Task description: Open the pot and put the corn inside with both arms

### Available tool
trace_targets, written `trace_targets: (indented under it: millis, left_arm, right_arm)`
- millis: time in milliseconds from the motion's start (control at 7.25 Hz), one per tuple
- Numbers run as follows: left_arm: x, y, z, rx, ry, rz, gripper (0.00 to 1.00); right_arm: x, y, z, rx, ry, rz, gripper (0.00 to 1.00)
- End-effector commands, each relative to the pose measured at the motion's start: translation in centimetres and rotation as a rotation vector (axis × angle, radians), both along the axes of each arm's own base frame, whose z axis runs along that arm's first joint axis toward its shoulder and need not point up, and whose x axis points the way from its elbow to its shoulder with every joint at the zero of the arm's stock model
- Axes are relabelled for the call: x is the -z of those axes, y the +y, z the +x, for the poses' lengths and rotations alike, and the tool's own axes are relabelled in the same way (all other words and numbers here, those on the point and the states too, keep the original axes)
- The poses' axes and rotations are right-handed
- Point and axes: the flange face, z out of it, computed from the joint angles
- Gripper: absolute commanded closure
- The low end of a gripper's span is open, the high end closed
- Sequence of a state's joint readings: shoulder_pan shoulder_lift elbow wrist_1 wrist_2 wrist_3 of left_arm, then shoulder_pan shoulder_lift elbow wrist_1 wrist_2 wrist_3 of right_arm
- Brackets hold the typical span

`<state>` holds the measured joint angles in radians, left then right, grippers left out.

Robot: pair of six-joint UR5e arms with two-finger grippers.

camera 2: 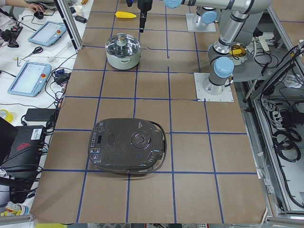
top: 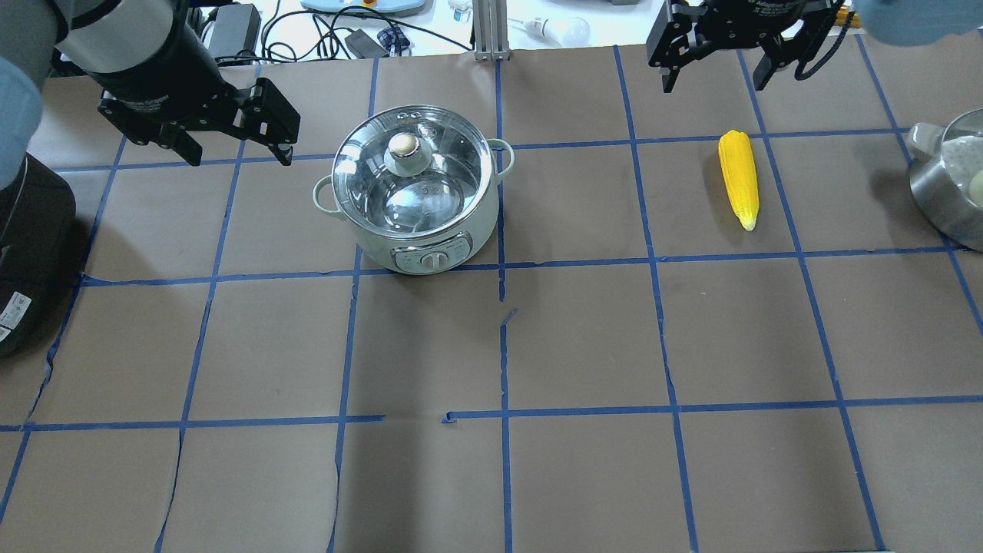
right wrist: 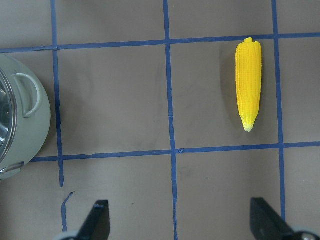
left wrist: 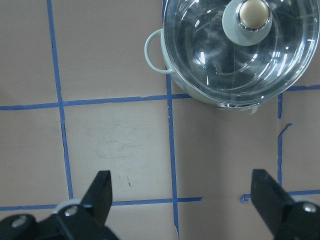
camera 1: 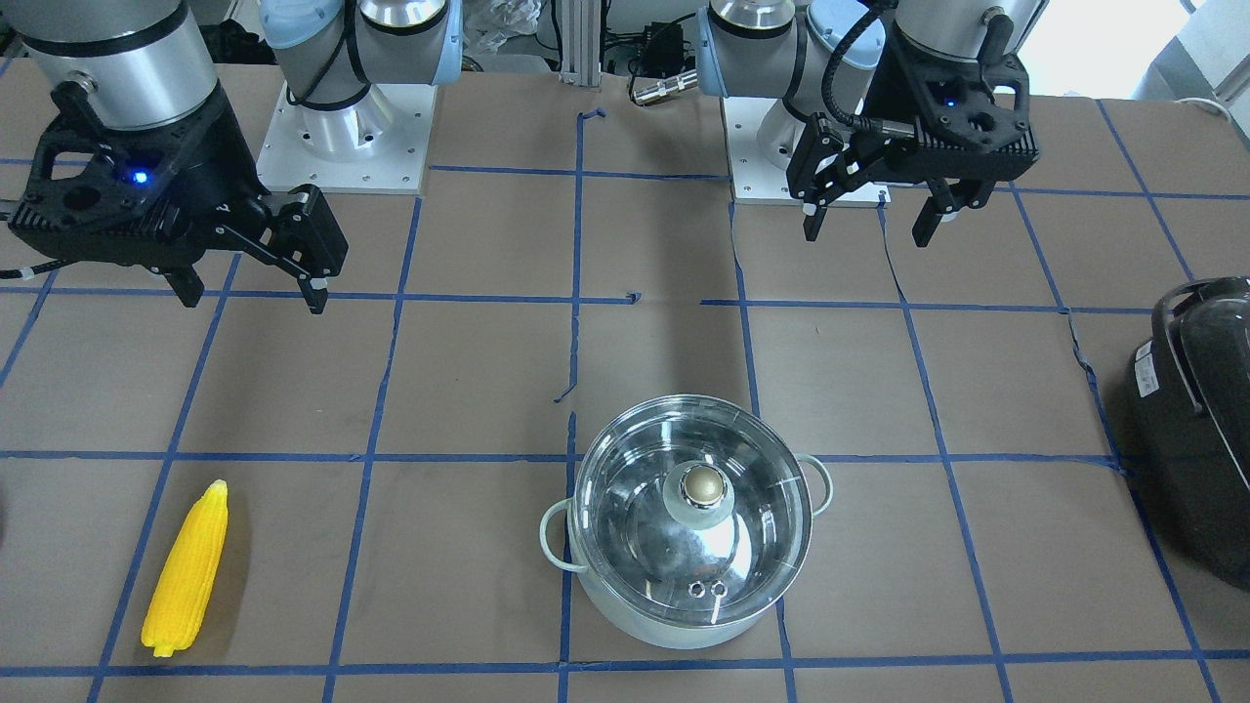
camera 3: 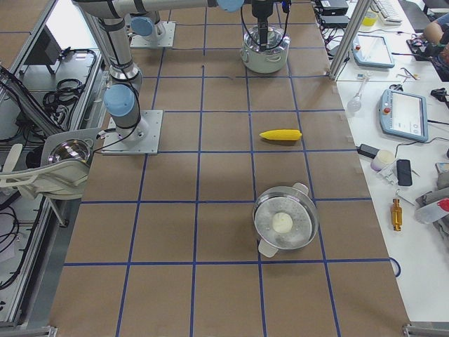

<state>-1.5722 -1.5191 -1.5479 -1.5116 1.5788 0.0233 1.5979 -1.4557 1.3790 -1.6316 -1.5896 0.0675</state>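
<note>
Brown paper taped into blue squares covers the table [camera 1: 469, 391]. Facing the robot, the pot [camera 1: 674, 630] stands with its glass lid [camera 1: 625, 488] seated and the knob [camera 1: 705, 485] free. The corn [camera 1: 187, 571] lies flat on the paper, well apart from the pot on the robot's right. The left gripper [camera 1: 867, 232] and right gripper [camera 1: 252, 298] both hang above the paper, fingers spread, nothing between them.

From overhead, the left gripper is near the pot's left handle. The right gripper is beyond the corn, far from the pot. A steel bowl [top: 933, 196] sits farther from the pot than the corn, and a black cooker [top: 31, 253] lies well off the pot's left.

The right side view shows a white round item in the steel bowl. The left wrist camera looks down on the lidded pot, the right on the corn.

By my reading no step is done: lifting the lid, grasping the corn and dropping it in all remain.

Count: one pot, one lid, one corn, two grippers, one bowl, one white round item, one cooker.
</note>
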Motion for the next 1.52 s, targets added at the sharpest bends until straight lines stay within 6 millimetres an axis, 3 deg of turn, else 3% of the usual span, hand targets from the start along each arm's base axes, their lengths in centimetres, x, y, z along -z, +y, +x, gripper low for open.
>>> trace_targets:
  millis: [0, 414, 828, 966, 1103, 1379]
  left_arm:
    - [-0.1, -0.2, 0.2, -0.041, 0.004, 0.006, 0.0]
    - [-1.2, -2.0, 0.4, -0.037, -0.012, -0.014, 0.0]
    - [-0.8, -1.6, 0.3, -0.037, -0.011, 0.007, 0.0]
    - [-0.3, -2.3, 0.3, -0.048, 0.001, 0.009, 0.0]
    - [1.5, -5.0, -1.3, -0.124, 0.039, -0.043, 0.0]
    - [6.8, -9.7, -5.0, -0.072, 0.037, -0.039, 0.0]
  right_arm:
    - [0.0, 0.0, 0.0, -0.001, 0.0, -0.001, 0.0]
    - [0.0, 0.0, 0.0, -0.001, 0.0, 0.001, 0.0]
    - [0.0, -0.1, -0.1, -0.008, 0.002, -0.002, 0.0]
    - [0.1, -0.4, -0.2, -0.009, -0.002, -0.006, 0.0]
    - [0.4, -0.9, -1.2, -0.004, -0.001, -0.008, 0.0]
    - [0.9, -2.2, -7.8, 0.045, -0.005, 0.014, 0.0]
